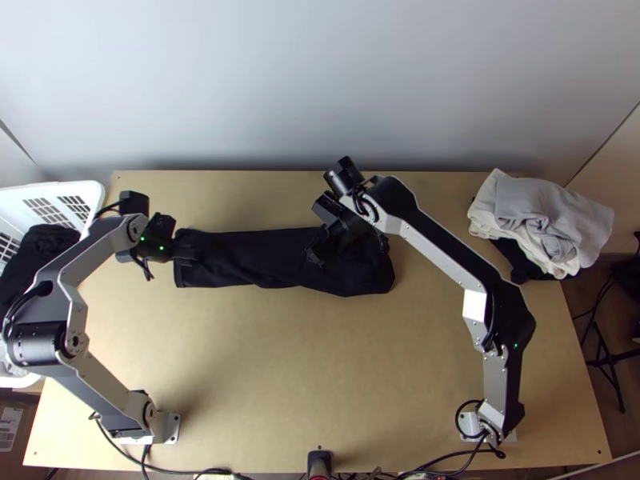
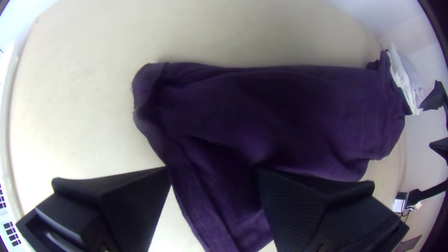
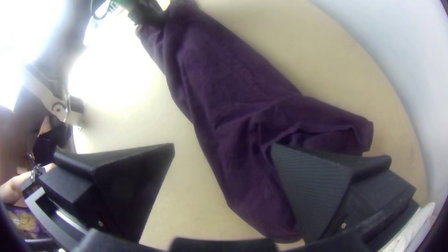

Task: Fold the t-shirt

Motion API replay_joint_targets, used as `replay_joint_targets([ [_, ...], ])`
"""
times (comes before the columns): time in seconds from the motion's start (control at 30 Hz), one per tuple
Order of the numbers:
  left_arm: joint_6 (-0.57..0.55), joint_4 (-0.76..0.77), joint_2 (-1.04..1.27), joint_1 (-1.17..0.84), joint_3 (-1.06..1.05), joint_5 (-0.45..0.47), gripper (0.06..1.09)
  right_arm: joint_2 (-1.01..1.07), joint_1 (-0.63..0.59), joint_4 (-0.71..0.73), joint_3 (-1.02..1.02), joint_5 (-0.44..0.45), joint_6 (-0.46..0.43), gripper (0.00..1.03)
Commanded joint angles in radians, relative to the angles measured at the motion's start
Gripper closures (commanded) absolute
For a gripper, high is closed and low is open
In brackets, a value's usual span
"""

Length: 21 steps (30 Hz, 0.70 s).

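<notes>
Gaping over cloth (image 1: 264,260), left gripper (image 1: 192,254) and right gripper (image 1: 318,251), room to near table edge (image 1: 264,468).

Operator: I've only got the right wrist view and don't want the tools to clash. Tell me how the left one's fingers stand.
Observer: The left tool has its fingers apart, at one end of the dark shirt.
Operator: Now report what's in the white basket.
Observer: Dark cloth, by the top view.
Operator: Check the pile of pale cloths too.
Observer: A black piece sticks out from under it, on the side towards the right arm's base.
</notes>
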Motion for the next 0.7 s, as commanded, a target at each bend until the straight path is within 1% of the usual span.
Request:
replay_joint_targets([
  [0.0, -0.023, -0.011, 0.049, -0.029, 0.014, 0.000, 0.37, 0.004, 0.011, -0.001, -0.014, 0.000, -0.003, 0.06],
  [0.17, -0.041, -0.016, 0.060, -0.056, 0.023, 0.002, 0.62, 0.030, -0.003, -0.001, -0.029, 0.000, -0.004, 0.06],
  [0.23, -0.043, -0.024, 0.063, -0.060, 0.030, 0.003, 0.79, 0.041, -0.003, 0.001, -0.032, 0.000, -0.004, 0.06],
  [0.3, -0.053, -0.030, 0.057, -0.063, 0.041, 0.006, 1.00, 0.053, -0.003, 0.001, -0.035, 0.000, -0.006, 0.06],
  [0.33, -0.064, -0.030, 0.048, -0.063, 0.047, 0.011, 1.05, 0.060, -0.003, 0.001, -0.035, 0.000, -0.006, 0.06],
  [0.43, -0.073, -0.044, 0.000, -0.069, 0.061, 0.057, 1.05, 0.085, -0.003, 0.008, -0.035, 0.000, -0.007, 0.06],
  [0.67, -0.102, -0.096, -0.113, -0.111, 0.118, 0.127, 1.05, 0.163, -0.003, 0.031, -0.028, 0.000, -0.009, 0.06],
])
